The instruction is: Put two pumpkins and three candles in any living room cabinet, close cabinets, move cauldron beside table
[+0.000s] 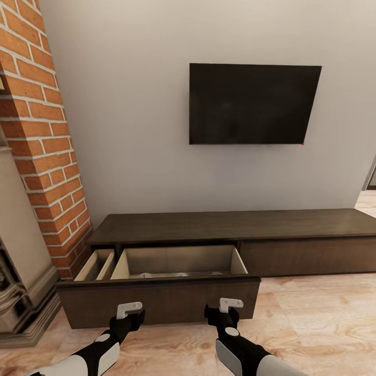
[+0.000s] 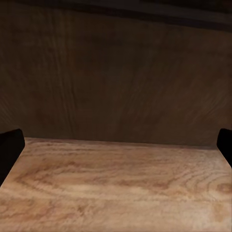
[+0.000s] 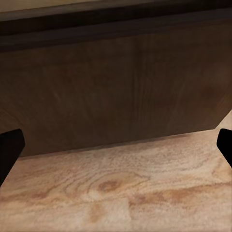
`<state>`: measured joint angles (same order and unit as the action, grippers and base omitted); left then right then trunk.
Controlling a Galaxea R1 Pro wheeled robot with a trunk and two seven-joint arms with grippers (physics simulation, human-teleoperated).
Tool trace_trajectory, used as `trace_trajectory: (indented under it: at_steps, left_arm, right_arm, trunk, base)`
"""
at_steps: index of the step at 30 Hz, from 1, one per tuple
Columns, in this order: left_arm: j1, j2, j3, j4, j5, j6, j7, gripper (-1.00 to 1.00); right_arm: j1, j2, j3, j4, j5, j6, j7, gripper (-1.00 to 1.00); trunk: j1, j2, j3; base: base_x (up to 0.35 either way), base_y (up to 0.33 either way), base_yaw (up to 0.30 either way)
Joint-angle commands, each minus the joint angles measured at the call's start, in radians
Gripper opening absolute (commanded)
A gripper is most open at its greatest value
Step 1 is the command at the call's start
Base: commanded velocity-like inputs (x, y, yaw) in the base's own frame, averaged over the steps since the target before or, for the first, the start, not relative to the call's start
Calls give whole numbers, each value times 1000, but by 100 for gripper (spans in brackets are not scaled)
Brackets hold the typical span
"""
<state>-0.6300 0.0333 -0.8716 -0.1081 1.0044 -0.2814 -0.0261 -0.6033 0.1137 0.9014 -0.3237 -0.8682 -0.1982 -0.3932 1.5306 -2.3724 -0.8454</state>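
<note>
The cabinet (image 1: 235,227) is a long, low dark-brown unit against the wall. Its left drawer (image 1: 156,303) is pulled out, showing a pale beige interior split by a divider; I cannot make out what lies inside. My left gripper (image 1: 133,315) and right gripper (image 1: 222,313) hover low, just in front of the drawer's front panel, both open and holding nothing. In the wrist views the dark panel (image 2: 116,72) (image 3: 116,87) stands close ahead, with black fingertips (image 2: 9,150) (image 3: 9,150) spread to the sides. The pumpkins, candles, cauldron and table are out of view.
A red brick chimney (image 1: 42,130) and stone fireplace (image 1: 21,271) stand at the left, close to the drawer's corner. A black TV (image 1: 253,104) hangs on the wall above. Light wood floor (image 1: 324,324) stretches to the right.
</note>
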Motion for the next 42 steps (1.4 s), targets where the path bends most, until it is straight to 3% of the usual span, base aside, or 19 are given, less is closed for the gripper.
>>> trace_trajectory:
  at_steps: [1,4,21,32,42]
  left_arm:
    - [-1,0,-7,0,10,-2,-3,100]
    - [-1,0,-7,0,10,-2,-3,100]
    - [-1,0,-7,1,11,-2,-3,100]
    - [-1,1,-7,-1,11,-2,-2,100]
    - [-1,-1,-7,-1,11,-1,-3,100]
  right_arm:
    - [-1,0,8,0,-10,-6,-4,100]
    - [-1,0,8,0,-11,-6,-4,100]
    - [-1,-1,8,-1,-11,-6,-4,100]
    - [-1,-1,8,-1,-9,-6,-4,100]
    - [-1,-1,8,-1,-11,-6,-4,100]
  trunk:
    - [0,0,-1]
    - [0,0,-1]
    - [65,-119,-54]
    - [65,-119,-54]
    - [65,-119,-54]
  base:
    - [0,0,0]
    - [0,0,0]
    - [0,0,0]
    - [9,0,0]
    - [272,0,0]
